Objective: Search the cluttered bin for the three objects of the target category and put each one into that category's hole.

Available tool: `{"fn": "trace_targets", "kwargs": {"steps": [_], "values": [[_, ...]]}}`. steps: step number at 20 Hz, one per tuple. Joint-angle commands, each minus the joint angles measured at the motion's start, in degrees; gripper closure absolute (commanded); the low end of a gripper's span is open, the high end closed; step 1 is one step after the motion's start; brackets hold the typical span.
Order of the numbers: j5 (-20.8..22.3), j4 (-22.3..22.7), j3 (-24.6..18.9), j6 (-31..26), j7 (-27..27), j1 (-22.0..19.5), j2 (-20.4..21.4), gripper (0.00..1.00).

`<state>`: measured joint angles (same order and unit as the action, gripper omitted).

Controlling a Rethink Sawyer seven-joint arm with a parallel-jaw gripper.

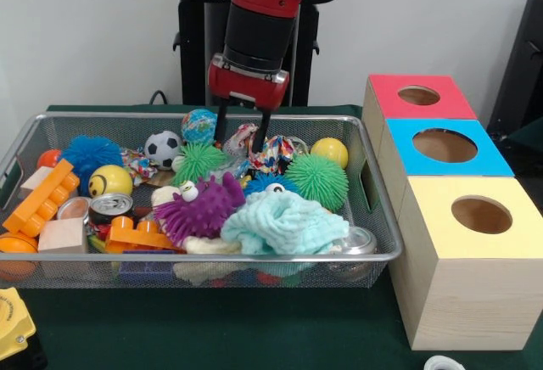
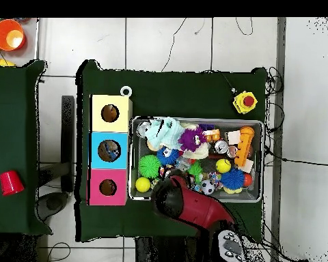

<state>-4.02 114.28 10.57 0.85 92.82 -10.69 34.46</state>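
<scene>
Desk (image 1: 254, 336): covered in dark green cloth; the bin and three boxes are carried on it.
Wire bin (image 1: 373, 217): a mesh tray packed with toys; in the front view it is set just beside the boxes, to their left.
Boxes: three wooden cubes in a row, each with a round hole on top: yellow box (image 1: 441, 209) nearest the camera, blue box (image 1: 492, 159) in the middle, red box (image 1: 390, 98) farthest.
Arm: red and black, brought down over the far side of the bin.
Pincer (image 1: 239, 142): two dark fingers are held wide apart, lowered to the patterned cloth (image 1: 270, 154) between the globe ball (image 1: 198, 124) and the yellow ball (image 1: 330, 150); nothing is seen lifted. Whether the cloth is gripped cannot be told.
Task's things: the target category is not shown; candidates such as the spiky green ball (image 1: 317, 179), purple spiky toy (image 1: 201, 209), soccer ball (image 1: 162, 147) and smiley ball (image 1: 110, 181) are all lying in the bin.
Risk: the loose cloth could be dragged up with tangled neighbours, or a round ball squeezed out sideways, because the clutter is tightly packed.
Writing: none can be read; the can (image 1: 109, 207) label is too small.
</scene>
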Motion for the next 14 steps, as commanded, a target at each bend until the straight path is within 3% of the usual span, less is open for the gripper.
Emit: {"fn": "trace_targets", "kwargs": {"steps": [1,14], "values": [[-3.7,0.8,-6.0,6.4,16.6,0.8,-4.6,0.00],[-4.9,-3.0,-0.6,7.9,13.6,2.5,-6.7,0.00]]}}
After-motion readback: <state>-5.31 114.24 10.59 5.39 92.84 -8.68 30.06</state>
